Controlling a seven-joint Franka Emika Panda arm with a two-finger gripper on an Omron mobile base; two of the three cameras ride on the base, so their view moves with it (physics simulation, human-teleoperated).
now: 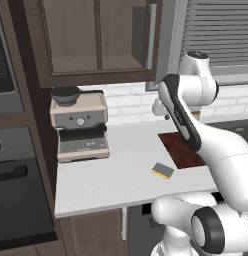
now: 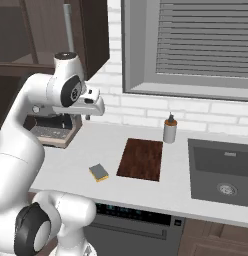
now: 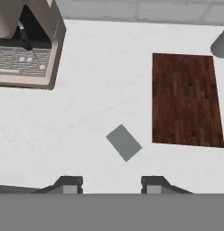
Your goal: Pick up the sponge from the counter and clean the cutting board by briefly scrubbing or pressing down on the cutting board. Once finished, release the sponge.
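Gripper (image 3: 109,182): spread wide, empty, high above sponge (image 3: 124,142). Sponge: beside cutting board (image 3: 186,100), apart. Step: approach; next, descend, grasp.

One sponge (image 2: 98,172), one cutting board (image 2: 141,159), one coffee machine (image 1: 80,126), one sink (image 2: 221,172), seemingly one soap bottle (image 2: 169,129)

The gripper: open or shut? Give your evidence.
Open. In the hand view the gripper has its fingertips wide apart, nothing between them, above the sponge.
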